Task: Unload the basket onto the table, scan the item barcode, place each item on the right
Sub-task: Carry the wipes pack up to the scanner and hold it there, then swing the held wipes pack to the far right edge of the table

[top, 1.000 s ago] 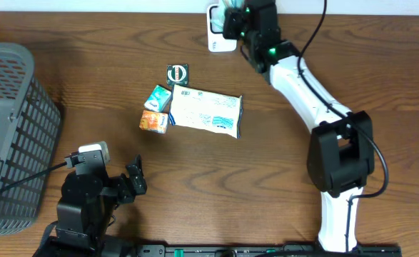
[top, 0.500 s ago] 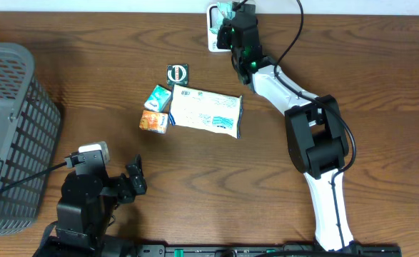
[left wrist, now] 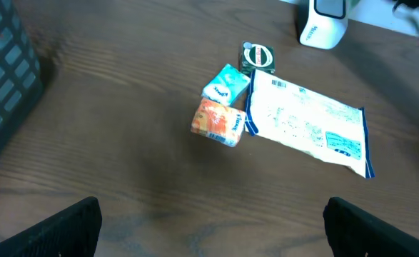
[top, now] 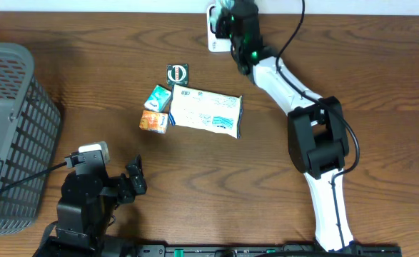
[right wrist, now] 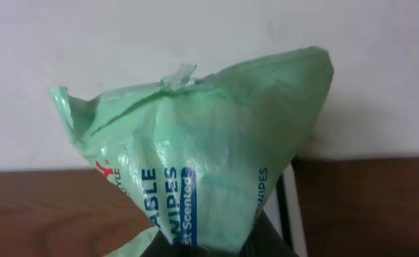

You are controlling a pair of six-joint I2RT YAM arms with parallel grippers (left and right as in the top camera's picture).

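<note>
Surface: dark brown wood-grain counter [top: 380,78], pale plain wall [right wrist: 195,36] behind its far edge. Task item: green wipes pack [right wrist: 195,164], blue lettering on the front, pinched at its lower end by the right claw [top: 232,21], jaws nearly pressed together on the film. Right arm reaches to the far edge and holds the pack off the counter, over the white scanner [top: 216,39] that stands against the wall. Mid-counter cluster: flat white packet [top: 205,112] with blue print, lying flat; teal carton [top: 158,98] and orange carton [top: 154,121] just beside its left end, touching each other; small dark green piece with a round emblem [top: 178,73] at the packet's far left corner. Grey mesh basket [top: 9,128] at the left edge, well apart from the cluster. Left claw [top: 136,177] sits at the near left, spread wide, holding nothing.
</note>
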